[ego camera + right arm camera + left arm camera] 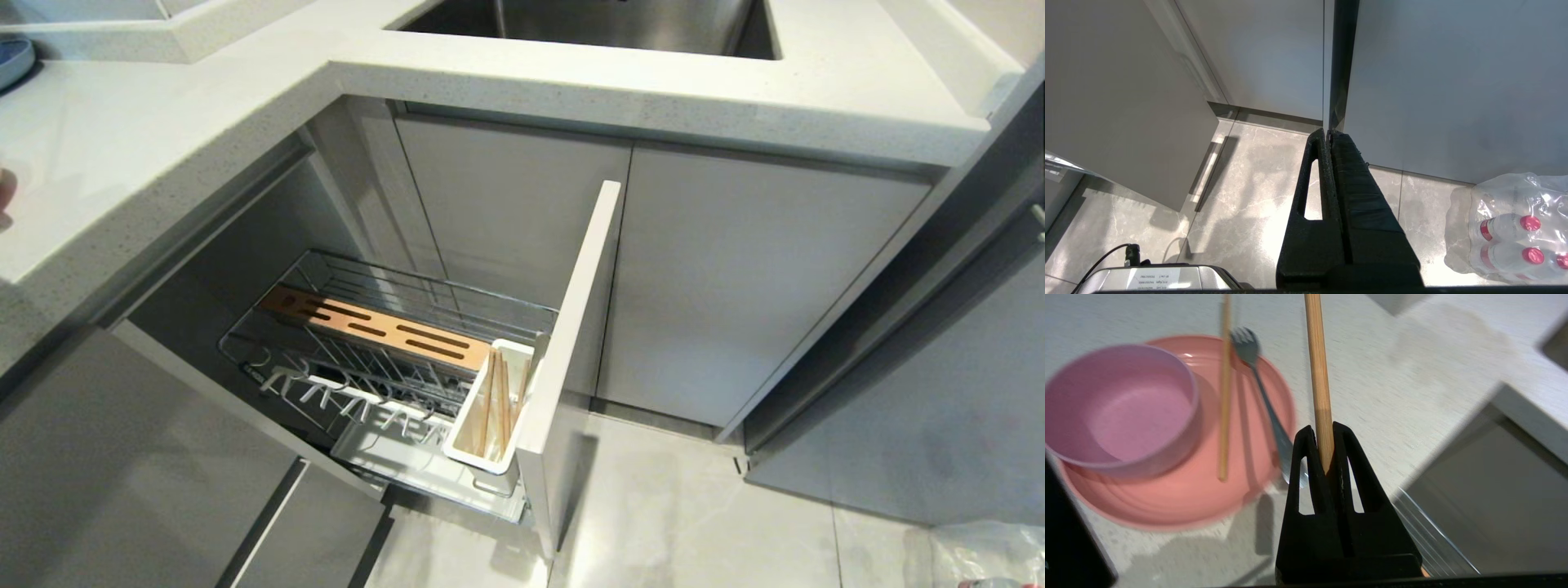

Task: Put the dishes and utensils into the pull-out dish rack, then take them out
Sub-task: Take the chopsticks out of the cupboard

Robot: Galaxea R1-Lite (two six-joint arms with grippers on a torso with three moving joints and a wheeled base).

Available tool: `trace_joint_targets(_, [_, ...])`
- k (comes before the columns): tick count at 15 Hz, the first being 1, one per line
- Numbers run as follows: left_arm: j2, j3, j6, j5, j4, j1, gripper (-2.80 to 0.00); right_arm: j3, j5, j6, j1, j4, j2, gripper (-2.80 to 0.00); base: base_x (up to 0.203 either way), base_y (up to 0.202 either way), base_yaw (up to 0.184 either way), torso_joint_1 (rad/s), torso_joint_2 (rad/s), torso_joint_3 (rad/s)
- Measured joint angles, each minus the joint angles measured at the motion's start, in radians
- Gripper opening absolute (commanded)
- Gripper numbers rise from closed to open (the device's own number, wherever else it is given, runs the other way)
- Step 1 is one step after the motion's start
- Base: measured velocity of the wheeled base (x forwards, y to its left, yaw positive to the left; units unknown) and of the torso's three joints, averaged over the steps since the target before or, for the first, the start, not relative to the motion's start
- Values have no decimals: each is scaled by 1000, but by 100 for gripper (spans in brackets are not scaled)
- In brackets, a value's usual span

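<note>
Presently we list: left pincer, clamped on one wooden chopstick, above the pale tabletop. On that tabletop: pink plate bearing the pink bowl, a second chopstick and the dark fork. Pull-out dish rack, drawn out below the counter, its white caddy holding wooden sticks. Right pincer, fingers pressed together on nothing, over the floor near bottled water.
</note>
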Motion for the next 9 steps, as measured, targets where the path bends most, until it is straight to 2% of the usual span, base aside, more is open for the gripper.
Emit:
trace_joint_targets(3, [94, -1, 39, -9, -77, 113, -280, 0, 0, 0, 0, 0, 0, -280, 0, 0, 0, 0, 0, 0])
trace_joint_targets(4, [122, -6, 45, -32, -85, 138, -280, 0, 0, 0, 0, 0, 0, -280, 0, 0, 0, 0, 0, 0])
trace_joint_targets(7, [191, -16, 56, -156, -90, 197, -280, 0, 0, 0, 0, 0, 0, -280, 0, 0, 0, 0, 0, 0])
trace_joint_targets(9, [226, -21, 59, -163, -91, 210, -280, 0, 0, 0, 0, 0, 0, -280, 0, 0, 0, 0, 0, 0])
